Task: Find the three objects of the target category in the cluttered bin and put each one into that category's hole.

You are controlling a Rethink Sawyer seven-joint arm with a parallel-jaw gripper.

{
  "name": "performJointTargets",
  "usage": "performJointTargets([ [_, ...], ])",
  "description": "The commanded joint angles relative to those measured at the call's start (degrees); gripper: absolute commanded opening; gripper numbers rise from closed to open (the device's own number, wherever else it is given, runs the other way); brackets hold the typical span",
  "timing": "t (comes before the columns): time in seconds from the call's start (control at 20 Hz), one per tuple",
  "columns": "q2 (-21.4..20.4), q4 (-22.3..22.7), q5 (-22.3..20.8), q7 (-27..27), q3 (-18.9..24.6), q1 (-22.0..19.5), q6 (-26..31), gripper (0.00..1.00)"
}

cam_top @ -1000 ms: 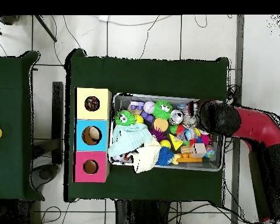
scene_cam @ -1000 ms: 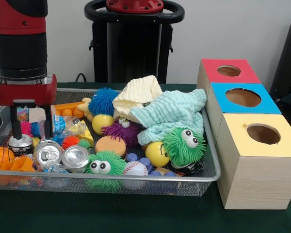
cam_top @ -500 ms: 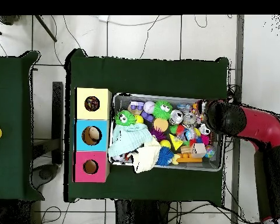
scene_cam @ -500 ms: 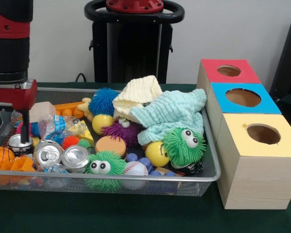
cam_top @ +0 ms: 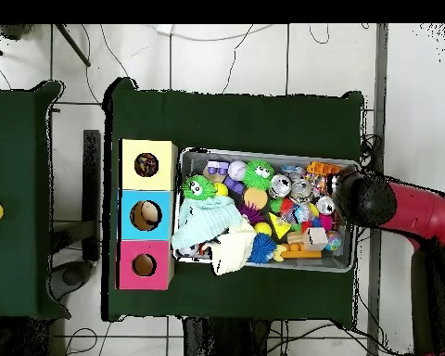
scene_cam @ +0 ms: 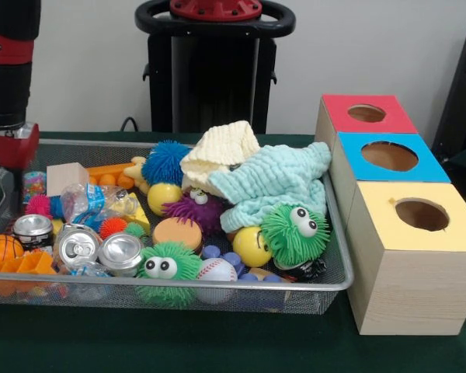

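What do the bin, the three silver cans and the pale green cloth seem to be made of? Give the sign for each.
Bin: metal wire mesh, seemingly; fine see-through grid with a shiny rim.
Silver cans: thin metal, likely aluminium; bright reflective tops, ring pulls.
Pale green cloth: soft woven or knitted fabric; matte, waffle-like texture, limp folds.

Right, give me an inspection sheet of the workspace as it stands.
Surface: green-covered table, bare in front of the bin.
Job's things: mesh bin packed full; three-hole box, with red, blue and yellow tops, beside it.
Clutter: three cans at the front left of the front view, fuzzy green toys, a baseball, cloths piled on top.
Pincer: only one tip is visible; the arm hangs over the bin's end.
Cables: several on the floor.
Surroundings: a second green table.
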Motion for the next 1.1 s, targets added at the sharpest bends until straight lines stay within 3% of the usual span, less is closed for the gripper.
performJointTargets([
  [0.05, 0.8, 7.1, -5.0, 8.8, -6.3, 1.2, -7.0, 1.00],
  [0.45, 2.7, 8.3, -3.9, 10.7, -8.5, 3.1, -10.9, 1.00],
  [0.7, 7.3, 4.5, -1.9, 6.8, -5.7, 2.4, -10.3, 1.00],
  [1.1, 8.5, 4.9, -1.3, 8.0, -5.6, 3.1, -12.0, 1.00],
])
